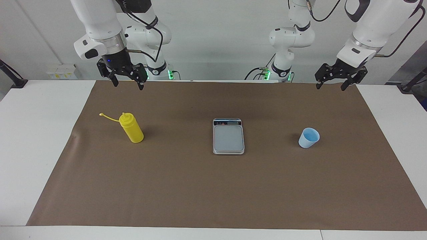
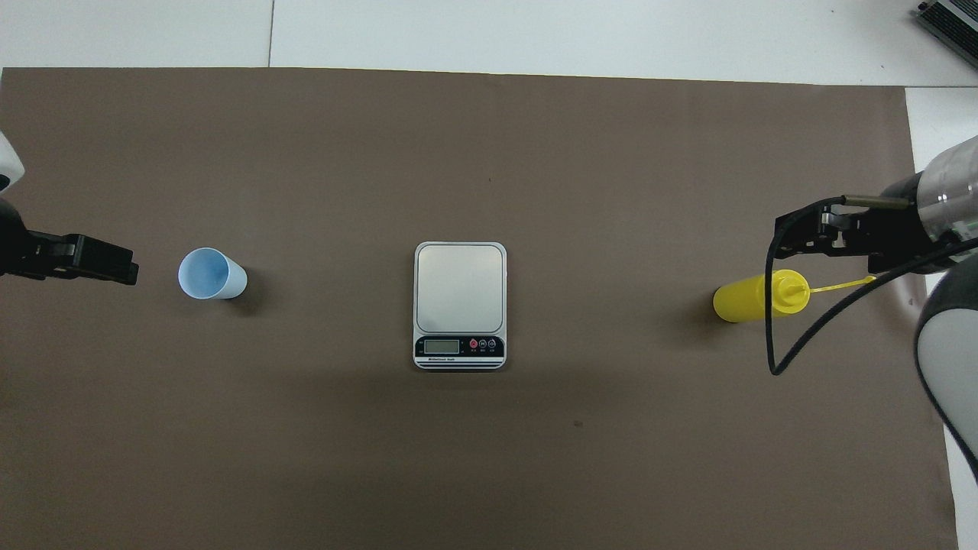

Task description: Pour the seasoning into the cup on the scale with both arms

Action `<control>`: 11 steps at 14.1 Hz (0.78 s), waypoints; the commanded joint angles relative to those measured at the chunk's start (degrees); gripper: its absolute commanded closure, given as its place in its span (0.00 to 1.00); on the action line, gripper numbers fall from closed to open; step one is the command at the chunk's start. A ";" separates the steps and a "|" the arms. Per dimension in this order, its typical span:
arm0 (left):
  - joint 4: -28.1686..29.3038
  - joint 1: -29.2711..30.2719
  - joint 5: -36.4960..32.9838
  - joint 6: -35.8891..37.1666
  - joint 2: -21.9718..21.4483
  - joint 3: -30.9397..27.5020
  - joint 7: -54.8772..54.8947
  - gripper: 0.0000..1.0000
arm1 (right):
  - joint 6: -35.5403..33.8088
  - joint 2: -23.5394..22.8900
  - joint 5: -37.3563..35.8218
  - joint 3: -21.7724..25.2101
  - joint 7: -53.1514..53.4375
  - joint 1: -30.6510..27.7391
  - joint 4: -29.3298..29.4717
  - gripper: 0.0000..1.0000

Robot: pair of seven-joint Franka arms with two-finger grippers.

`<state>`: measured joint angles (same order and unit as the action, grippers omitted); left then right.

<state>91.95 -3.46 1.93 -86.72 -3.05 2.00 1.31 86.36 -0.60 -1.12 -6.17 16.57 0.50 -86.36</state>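
Note:
The yellow seasoning bottle (image 1: 132, 128) stands upright on the brown mat toward the right arm's end, its cap strap sticking out; it also shows in the overhead view (image 2: 752, 298). The silver-grey scale (image 1: 228, 136) lies at the mat's middle with nothing on its plate (image 2: 460, 286). The pale blue cup (image 1: 309, 137) stands upright and empty on the mat toward the left arm's end (image 2: 210, 275), apart from the scale. My right gripper (image 1: 128, 85) hangs open in the air over the mat beside the bottle (image 2: 795, 233). My left gripper (image 1: 331, 87) hangs open over the mat's edge beside the cup (image 2: 114, 263).
The brown mat (image 1: 213, 190) covers most of the white table (image 1: 33, 133). A black cable (image 2: 772, 336) from the right arm loops over the bottle in the overhead view. A grey device (image 2: 951, 23) sits at the table's corner farthest from the robots.

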 commanded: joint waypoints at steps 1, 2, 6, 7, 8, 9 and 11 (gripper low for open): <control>1.83 0.04 0.62 -0.64 -1.78 -0.33 0.80 0.00 | -1.10 -0.10 0.69 -0.25 -1.36 -0.68 0.41 0.00; 1.92 0.04 0.53 -0.55 -1.78 -0.24 0.88 0.00 | -1.10 -0.10 0.69 -0.25 -1.36 -0.68 0.41 0.00; 2.27 0.04 0.62 -1.25 -1.87 -0.24 0.89 0.00 | -1.10 -0.10 0.69 -0.25 -1.36 -0.77 0.41 0.00; 2.27 0.04 0.53 -1.34 -1.87 -0.24 0.88 0.00 | -1.10 -0.10 0.69 -0.25 -1.36 -0.77 0.41 0.00; 2.36 0.12 0.62 -1.52 -1.87 -0.24 0.97 0.00 | -1.02 -0.10 0.77 -0.25 -1.36 -0.68 0.41 0.00; 2.70 0.12 0.62 -1.78 -1.95 -0.24 0.97 0.00 | -0.93 -0.10 0.69 -0.25 -1.45 -0.76 0.41 0.00; 4.80 0.12 0.62 -3.87 -2.65 -0.33 1.06 0.00 | -1.02 -0.10 0.69 -0.25 -1.36 -0.77 0.41 0.00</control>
<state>92.32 -3.46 1.93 -87.24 -3.15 2.00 1.35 86.01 -0.60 -1.12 -6.17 16.52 0.44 -86.36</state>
